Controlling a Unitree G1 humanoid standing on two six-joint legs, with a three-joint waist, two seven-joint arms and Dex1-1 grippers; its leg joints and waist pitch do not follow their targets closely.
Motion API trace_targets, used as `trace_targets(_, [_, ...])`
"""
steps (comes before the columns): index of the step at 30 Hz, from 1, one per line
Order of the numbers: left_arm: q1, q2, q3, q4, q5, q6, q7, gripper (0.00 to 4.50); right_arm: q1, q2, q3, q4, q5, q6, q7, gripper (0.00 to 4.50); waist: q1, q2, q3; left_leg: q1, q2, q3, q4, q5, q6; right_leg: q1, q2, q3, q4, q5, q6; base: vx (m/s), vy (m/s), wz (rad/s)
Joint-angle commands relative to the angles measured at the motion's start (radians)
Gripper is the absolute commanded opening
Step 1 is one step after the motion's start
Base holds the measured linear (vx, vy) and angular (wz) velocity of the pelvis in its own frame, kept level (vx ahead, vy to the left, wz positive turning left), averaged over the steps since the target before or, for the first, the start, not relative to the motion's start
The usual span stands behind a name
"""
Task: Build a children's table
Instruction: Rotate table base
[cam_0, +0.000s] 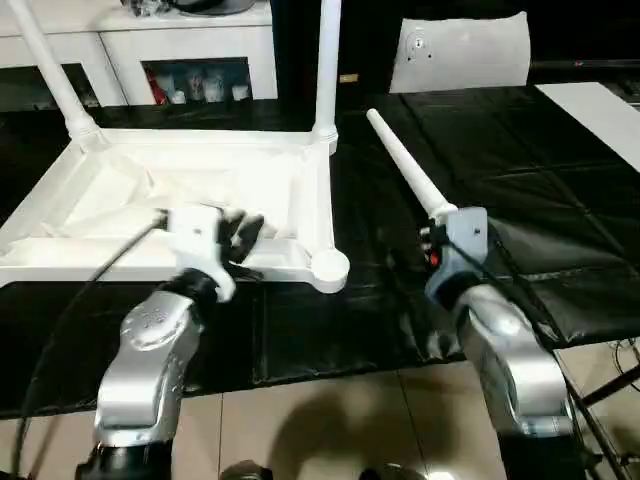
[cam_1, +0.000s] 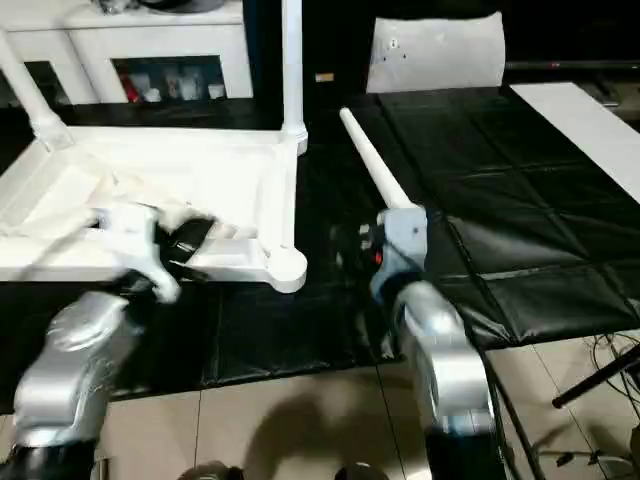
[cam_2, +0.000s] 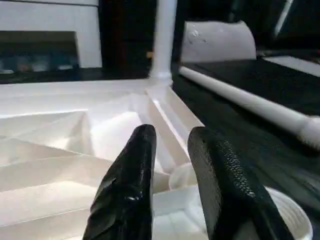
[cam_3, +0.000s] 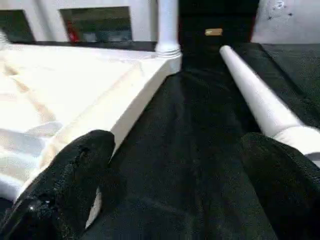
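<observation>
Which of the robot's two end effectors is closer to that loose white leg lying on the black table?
Right. The right end effector sits at the loose leg's thick end; the left end effector is over the upturned tabletop.

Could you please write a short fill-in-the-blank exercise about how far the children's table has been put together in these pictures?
1. The tabletop lies with its ribbed underside facing ____.
2. ____ legs already stand in its far corner sockets.
3. A loose leg lies on the black work table, to the ____ of the tabletop.
4. The near corner socket holds ____ leg.

Missing words: up; two; right; no
</observation>
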Motion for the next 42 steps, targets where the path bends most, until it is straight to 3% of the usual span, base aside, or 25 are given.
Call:
trace_targets(1, [0.007, -0.012, 0.012, -0.027, 0.010, 0.015, 0.047, 1.69, 0.017, 0.005, -0.004, -0.045, 0.028, 0.004, 0.006, 4.50, -0.029, 0.020, -0.047, 0.044, 0.120, -0.083, -0.122, -0.471, -0.017, 0.021, -0.020, 0.006, -0.095, -0.346, -0.026, 0.000, 0.000, 0.00])
trace_targets(2, [0.016, -0.014, 0.012, -0.048, 0.017, 0.035, 0.066, 1.75, 0.027, 0.014, -0.013, -0.072, 0.050, 0.029, 0.007, 4.50, -0.035, 0.034, -0.049, 0.043, 0.195, -0.118, -0.161, -0.482, 0.005, 0.029, -0.030, 0.004, -0.029, -0.204, -0.051, 0.000, 0.000, 0.00])
trace_targets(3, [0.025, -0.010, 0.004, -0.068, 0.029, 0.059, 0.079, 1.86, 0.036, 0.022, -0.021, -0.097, 0.063, 0.048, 0.005, 4.50, -0.037, 0.035, -0.053, 0.045, 0.211, -0.122, -0.164, -0.468, 0.024, 0.026, -0.036, 0.006, 0.002, -0.139, -0.063, 0.000, 0.000, 0.00])
trace_targets(4, [0.033, -0.009, -0.002, -0.084, 0.033, 0.074, 0.086, 1.98, 0.042, 0.024, -0.024, -0.116, 0.067, 0.067, 0.003, 4.50, -0.045, 0.018, -0.052, 0.032, 0.190, -0.106, -0.150, -0.416, 0.082, 0.027, -0.061, 0.023, 0.000, -0.084, -0.089, 0.012, -0.054, 0.02])
trace_targets(5, [0.041, -0.009, -0.008, -0.098, 0.036, 0.071, 0.090, 2.04, 0.047, 0.026, -0.032, -0.130, 0.067, 0.080, -0.004, 4.50, -0.039, -0.012, -0.047, 0.005, 0.078, -0.032, -0.087, -0.438, 0.067, 0.030, -0.088, 0.046, -0.088, -0.209, -0.113, 0.018, -0.087, 0.00])
trace_targets(6, [0.042, -0.009, -0.009, -0.099, 0.036, 0.069, 0.090, 2.04, 0.047, 0.026, -0.032, -0.131, 0.066, 0.082, -0.005, 4.50, -0.039, -0.012, -0.047, 0.005, 0.078, -0.032, -0.087, -0.438, 0.067, 0.030, -0.088, 0.046, -0.088, -0.209, -0.113, 0.014, -0.142, -0.01])
trace_targets(7, [0.052, -0.008, -0.019, -0.115, 0.039, 0.073, 0.089, 2.09, 0.052, 0.019, -0.038, -0.141, 0.053, 0.088, -0.016, 4.50, 0.003, -0.037, -0.058, -0.016, -0.009, -0.004, -0.010, -0.198, 0.039, 0.043, -0.122, 0.063, -0.139, -0.651, 0.056, 0.001, -0.105, -0.01])
trace_targets(8, [0.060, -0.009, -0.026, -0.122, 0.036, 0.064, 0.081, 2.23, 0.054, 0.019, -0.046, -0.143, 0.056, 0.092, -0.020, 4.50, 0.013, -0.040, -0.056, -0.037, -0.003, -0.013, -0.020, -0.133, 0.044, 0.043, -0.120, 0.069, -0.135, -0.722, 0.135, -0.005, -0.089, -0.07])
trace_targets(9, [0.069, -0.009, -0.032, -0.128, 0.031, 0.062, 0.071, 2.32, 0.056, 0.020, -0.055, -0.147, 0.065, 0.094, -0.021, 4.50, 0.019, -0.032, -0.059, -0.036, 0.003, -0.016, -0.030, -0.120, 0.034, 0.042, -0.109, 0.057, -0.132, -0.706, 0.144, 0.004, -0.053, -0.07])
trace_targets(10, [0.085, -0.001, -0.049, -0.137, 0.034, 0.060, 0.059, 2.46, 0.062, 0.017, -0.064, -0.165, 0.080, 0.146, -0.032, 4.50, 0.016, -0.023, -0.060, -0.025, 0.019, -0.021, -0.051, -0.123, 0.017, 0.031, -0.069, 0.034, -0.120, -0.533, 0.112, 0.004, -0.053, -0.07])
trace_targets(14, [0.103, -0.005, -0.060, -0.150, 0.034, 0.073, 0.081, 2.65, 0.078, -0.020, -0.053, -0.211, 0.102, 0.229, -0.008, 4.50, 0.005, -0.022, -0.059, -0.008, 0.044, -0.031, -0.068, -0.195, 0.008, 0.033, -0.059, 0.031, -0.098, -0.361, 0.014, 0.000, 0.000, 0.00])
trace_targets(17, [0.111, -0.010, -0.061, -0.161, 0.033, 0.081, 0.086, 2.84, 0.082, -0.026, -0.057, -0.232, 0.106, 0.226, -0.004, 4.50, -0.003, -0.023, -0.047, 0.011, 0.050, -0.036, -0.085, -0.347, -0.005, 0.038, -0.063, 0.029, -0.101, -0.442, -0.012, 0.004, 0.017, 0.00])
trace_targets(20, [0.134, -0.023, -0.074, -0.192, 0.029, 0.095, 0.095, 3.09, 0.087, -0.040, -0.069, -0.259, 0.107, 0.236, -0.001, 4.50, -0.020, -0.031, -0.016, 0.072, 0.043, -0.041, -0.090, -0.596, -0.019, 0.033, -0.059, 0.003, -0.149, -0.676, 0.008, 0.005, 0.024, -0.01])
trace_targets(23, [0.154, -0.026, -0.079, -0.206, 0.023, 0.095, 0.097, 3.35, 0.089, -0.043, -0.071, -0.278, 0.110, 0.256, -0.008, 4.50, -0.042, -0.027, 0.009, 0.101, 0.058, -0.059, -0.106, -0.765, -0.031, 0.048, -0.046, -0.034, -0.154, -0.668, 0.016, 0.000, 0.000, 0.00])
trace_targets(25, [0.164, -0.025, -0.079, -0.218, 0.020, 0.098, 0.099, 3.43, 0.091, -0.048, -0.067, -0.294, 0.112, 0.270, -0.013, 4.50, -0.049, -0.030, 0.004, 0.103, 0.060, -0.059, -0.110, -0.766, -0.029, 0.061, -0.062, -0.018, -0.139, -0.619, -0.010, 0.000, 0.000, 0.00])
trace_targets(27, [0.166, -0.024, -0.077, -0.225, 0.017, 0.101, 0.100, 3.61, 0.096, -0.052, -0.063, -0.301, 0.113, 0.273, -0.012, 4.50, -0.044, -0.040, -0.003, 0.077, 0.029, -0.038, -0.091, -0.597, -0.008, 0.078, -0.089, 0.004, -0.158, -0.698, -0.017, 0.072, 0.010, -0.03])
trace_targets(29, [0.168, -0.021, -0.077, -0.235, 0.016, 0.110, 0.100, 3.73, 0.101, -0.055, -0.060, -0.307, 0.113, 0.277, -0.011, 4.50, -0.027, -0.045, -0.022, 0.034, 0.025, -0.024, -0.090, -0.336, 0.042, 0.114, -0.091, 0.026, -0.142, -0.609, -0.052, 0.089, 0.003, -0.01])
trace_targets(33, [0.176, -0.018, -0.084, -0.259, 0.016, 0.125, 0.099, 4.00, 0.109, -0.063, -0.053, -0.318, 0.115, 0.285, -0.006, 4.50, -0.026, -0.038, -0.034, 0.052, 0.036, -0.021, -0.092, -0.171, 0.112, 0.113, -0.060, 0.014, -0.093, -0.267, -0.180, 0.110, 0.000, 0.02])
trace_targets(36, [0.177, -0.013, -0.091, -0.266, 0.019, 0.128, 0.096, 4.33, 0.108, -0.070, -0.046, -0.324, 0.116, 0.295, -0.002, 4.50, -0.020, -0.038, -0.045, 0.050, 0.015, -0.015, -0.070, -0.005, 0.211, 0.135, -0.052, 0.017, -0.060, -0.043, -0.258, 0.123, 0.003, 0.03])
trace_targets(37, [0.175, -0.009, -0.096, -0.270, 0.021, 0.130, 0.093, 4.33, 0.102, -0.085, -0.036, -0.325, 0.107, 0.308, 0.001, 4.50, 0.001, -0.065, -0.040, -0.052, -0.030, -0.036, -0.039, 0.037, 0.302, 0.201, -0.071, -0.008, -0.080, 0.000, -0.211, 0.119, 0.008, 0.05])
trace_targets(38, [0.176, -0.010, -0.096, -0.273, 0.019, 0.131, 0.093, 4.39, 0.100, -0.093, -0.030, -0.326, 0.103, 0.311, 0.003, 4.50, -0.002, -0.050, -0.047, -0.080, -0.037, -0.051, -0.007, 0.076, 0.382, 0.227, -0.111, -0.021, -0.092, 0.010, -0.148, 0.105, 0.023, 0.31])
trace_targets(39, [0.177, -0.010, -0.096, -0.276, 0.018, 0.131, 0.093, 4.44, 0.099, -0.094, -0.028, -0.326, 0.103, 0.310, 0.004, 4.50, 0.004, -0.028, -0.053, -0.077, -0.034, -0.063, 0.000, 0.127, 0.393, 0.230, -0.109, -0.040, -0.086, 0.014, -0.126, 0.050, 0.014, 0.27])
trace_targets(40, [0.179, -0.009, -0.096, -0.279, 0.015, 0.131, 0.093, 4.47, 0.098, -0.093, -0.027, -0.327, 0.107, 0.308, 0.006, 4.50, -0.012, -0.010, -0.042, -0.030, -0.035, -0.096, -0.006, 0.232, 0.420, 0.199, -0.057, -0.083, -0.075, 0.005, -0.089, 0.113, 0.022, 0.59])
trace_targets(41, [0.180, -0.008, -0.096, -0.280, 0.013, 0.132, 0.093, 4.47, 0.097, -0.090, -0.027, -0.328, 0.111, 0.307, 0.007, 4.50, -0.017, -0.004, -0.036, 0.011, -0.034, -0.122, -0.014, 0.269, 0.445, 0.179, -0.027, -0.099, -0.065, -0.027, -0.072, 0.171, -0.033, 0.58])
trace_targets(42, [0.180, -0.008, -0.096, -0.281, 0.011, 0.129, 0.092, 4.47, 0.100, -0.093, -0.022, -0.334, 0.116, 0.302, 0.018, 4.50, -0.052, -0.003, -0.039, 0.141, 0.000, -0.229, -0.023, 0.363, 0.572, 0.077, 0.019, -0.104, 0.005, -0.145, -0.031, 0.253, -0.076, 0.76])
